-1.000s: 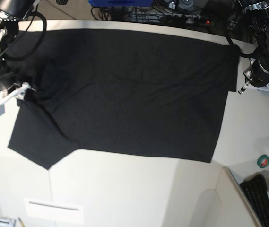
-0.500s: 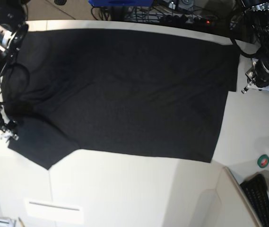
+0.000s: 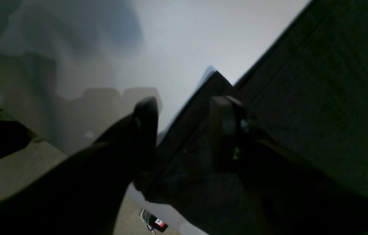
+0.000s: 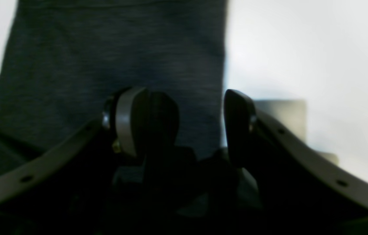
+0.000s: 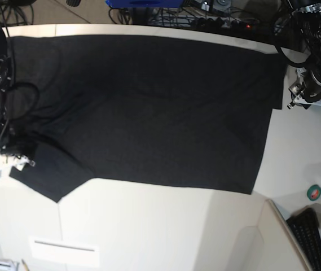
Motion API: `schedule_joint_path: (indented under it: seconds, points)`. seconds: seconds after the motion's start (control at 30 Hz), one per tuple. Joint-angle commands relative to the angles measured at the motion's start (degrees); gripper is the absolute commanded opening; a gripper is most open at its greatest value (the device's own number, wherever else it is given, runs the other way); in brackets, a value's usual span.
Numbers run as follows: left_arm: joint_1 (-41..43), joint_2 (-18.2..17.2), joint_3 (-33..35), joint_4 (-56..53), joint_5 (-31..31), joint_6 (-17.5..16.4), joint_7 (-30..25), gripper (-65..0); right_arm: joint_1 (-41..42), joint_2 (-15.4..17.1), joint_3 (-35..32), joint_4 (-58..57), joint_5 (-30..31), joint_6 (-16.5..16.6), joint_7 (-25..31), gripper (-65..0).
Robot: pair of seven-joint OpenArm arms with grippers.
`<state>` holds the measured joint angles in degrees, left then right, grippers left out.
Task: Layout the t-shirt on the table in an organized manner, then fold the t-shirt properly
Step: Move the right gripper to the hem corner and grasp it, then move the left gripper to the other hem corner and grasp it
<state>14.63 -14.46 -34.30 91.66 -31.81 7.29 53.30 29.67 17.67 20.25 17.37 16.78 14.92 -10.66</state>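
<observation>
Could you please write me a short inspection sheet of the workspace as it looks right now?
Surface: off-white table, with a thin seam line.
Job's things: black t-shirt spread flat, print not visible; one sleeve points to the near-left corner.
Clutter: green tape roll, keyboard at the near-right edge.
Grippers: left gripper open, fingers astride the shirt's edge; right gripper open over the sleeve.
Cables: black cable looping over the shirt by the right arm; more behind the table's far edge.
Surroundings: blue object beyond the far edge.
</observation>
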Motion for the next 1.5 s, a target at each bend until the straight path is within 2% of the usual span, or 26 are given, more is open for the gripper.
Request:
schedule_joint_path:
  seconds: [0.0, 0.07, 0.13, 0.23, 0.43, 0.53, 0.6, 0.7, 0.77, 0.9, 1.0, 1.1, 1.23, 1.47]
  points:
    - [-0.2, -0.9, -0.3, 1.0, -0.3, -0.4, -0.9, -39.5, 1.2, 0.3, -0.1, 0.3, 0.2, 0.2, -0.3, -30.9]
    - [-0.1, -0.9, -0.7, 1.0, -0.3, -0.4, -0.9, -39.5, 1.1, 0.2, -0.1, 0.1, 0.2, 0.0, -0.3, -31.1]
    - [-0.1, -0.8, -3.0, 1.0, -0.3, -0.4, -0.9, -39.5, 1.0, 0.2, -0.1, 0.1, 0.2, -2.0, -0.3, -32.7]
    - [-0.1, -0.7, -5.7, 1.0, -0.3, -0.5, -0.8, -39.5, -0.1, 0.2, -0.1, 0.4, 0.2, -4.1, 0.0, -42.8]
    - [-0.1, -0.9, -5.7, 1.0, -0.3, -0.5, -0.8, -39.5, -1.1, 0.2, -0.1, 4.8, 0.2, -4.2, 0.1, -64.2]
    - [-0.6, -0.9, -5.6, 1.0, -0.3, -0.5, -0.9, -39.3, -2.7, -0.3, 0.0, 11.3, 0.3, -4.4, -1.3, -65.0]
    - [-1.8, -0.9, -5.5, 1.0, -0.3, -0.6, -0.9, -39.2, -4.3, -1.2, 0.3, 17.4, 0.3, -4.4, -4.9, -65.0]
    - [-5.3, -3.1, -3.1, -1.2, -0.3, -2.8, -0.9, -39.0, -7.8, -1.9, 0.3, 28.3, 0.4, -4.4, -9.5, -65.0]
    - [-8.6, -5.0, 0.7, -6.5, -0.3, -4.3, -0.9, -39.0, -9.6, -3.3, 0.2, 34.5, 0.3, -4.4, -10.6, -65.0]
    - [-17.7, -7.9, 7.3, -20.7, -0.3, -4.5, -1.4, -39.0, -11.4, -4.1, 0.2, 42.9, 0.2, -4.4, -14.4, -65.0]
    - [-22.9, -8.2, 10.7, -28.3, -0.3, -4.5, -6.7, -39.0, -11.6, -4.1, 0.3, 46.0, 0.4, -4.4, -17.4, -65.0]
    - [-27.3, -9.1, 16.6, -34.3, -0.3, -4.5, -11.1, -39.0, -12.8, -4.1, 0.3, 48.8, 0.4, -4.4, -18.1, -65.0]
    - [-32.5, -9.0, 22.0, -40.9, -0.3, -4.6, -14.7, -39.0, -14.7, -4.1, 0.3, 52.7, 0.4, -4.4, -18.8, -65.0]
    - [-39.7, -8.7, 29.6, -52.6, -0.5, -4.6, -21.1, -39.0, -14.9, -4.1, 0.0, 53.2, 0.4, -4.3, -18.9, -65.0]
